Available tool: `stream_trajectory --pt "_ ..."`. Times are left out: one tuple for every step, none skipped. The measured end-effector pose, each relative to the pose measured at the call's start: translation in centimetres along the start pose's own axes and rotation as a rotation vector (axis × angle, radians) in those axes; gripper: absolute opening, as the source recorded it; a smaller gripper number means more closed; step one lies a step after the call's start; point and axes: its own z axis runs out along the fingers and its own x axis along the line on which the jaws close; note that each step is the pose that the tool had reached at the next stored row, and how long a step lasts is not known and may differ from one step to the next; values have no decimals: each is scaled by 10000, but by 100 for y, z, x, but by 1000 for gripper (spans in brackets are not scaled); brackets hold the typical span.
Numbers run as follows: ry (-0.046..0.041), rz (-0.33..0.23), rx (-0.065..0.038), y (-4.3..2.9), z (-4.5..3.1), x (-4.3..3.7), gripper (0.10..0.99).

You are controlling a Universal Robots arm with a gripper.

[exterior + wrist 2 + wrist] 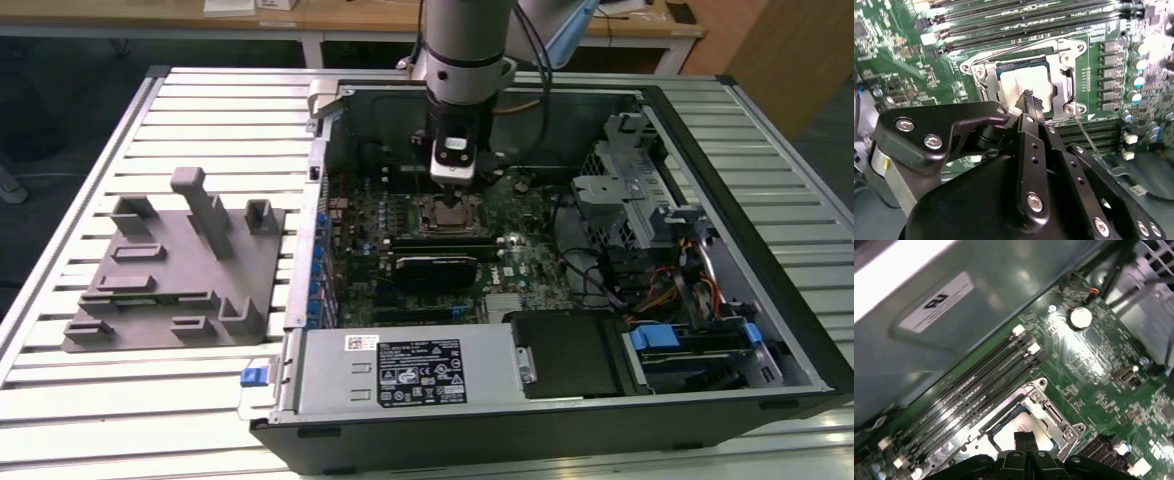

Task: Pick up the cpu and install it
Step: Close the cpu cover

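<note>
Silvery cpu [1019, 82] lies flat in the socket frame [1066, 75], straight below our tool [1029, 99], whose fingertips [1021, 438] we see pressed together, holding nothing.

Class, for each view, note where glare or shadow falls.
Exterior view: the motherboard lies in shade inside the case. Second wrist view: the cpu top glares pale beyond the dark gripper. First wrist view: light glints off the case wall.

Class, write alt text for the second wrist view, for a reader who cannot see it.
The silvery cpu lies in its metal-framed socket on a green motherboard, with the black hand, shut, poised over one edge of the chip. Dark memory slots run alongside the socket.
</note>
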Motion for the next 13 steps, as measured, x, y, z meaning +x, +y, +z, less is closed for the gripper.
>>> stream_trajectory --pt "4 -170 1 0 0 0 106" --pt "8 -339 1 0 0 0 106" --pt "12 -508 1 0 0 0 106" --pt "15 -676 1 0 0 0 106" --pt "16 -833 4 0 0 0 106" --pt "16 -983 10 -1 -1 0 106" --pt "16 -1137 13 -1 -1 0 106" --pt "20 -1308 15 -1 -1 0 106" --pt "24 -1471 14 0 -1 0 106" --pt "29 -1641 11 0 0 0 106" --pt "35 -1816 7 0 1 0 106" --pt "42 -1996 3 0 0 0 106" --pt "48 -2174 0 0 0 0 106"
